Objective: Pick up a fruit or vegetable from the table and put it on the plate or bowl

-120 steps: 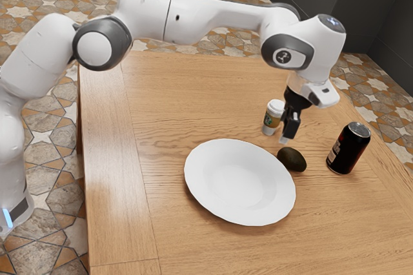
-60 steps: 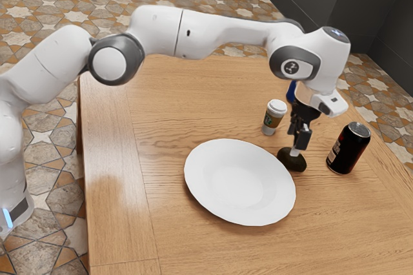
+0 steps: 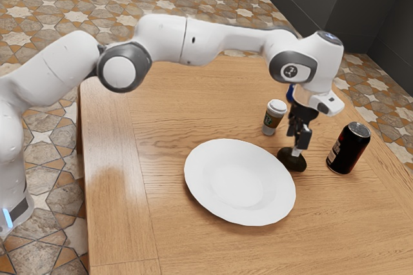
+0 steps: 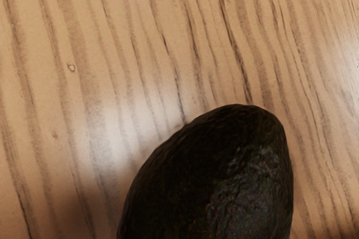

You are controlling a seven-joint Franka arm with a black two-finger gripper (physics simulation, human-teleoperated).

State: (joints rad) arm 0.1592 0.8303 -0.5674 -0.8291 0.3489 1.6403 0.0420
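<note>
Wood table [image 3: 161, 126], tiled floor around. Gripper [image 3: 297, 152] sits low on the avocado [image 3: 293, 164], prob. lined up for a grab; can't tell if clenched or released. Avocado lies on table just beside plate [image 3: 239, 181], btw. it & soda can [image 3: 347, 148].

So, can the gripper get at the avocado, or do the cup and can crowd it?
Probably yes: the gripper hangs right at the avocado; the cup and the can stand apart from it on either side, and the plate lies beside it.
</note>
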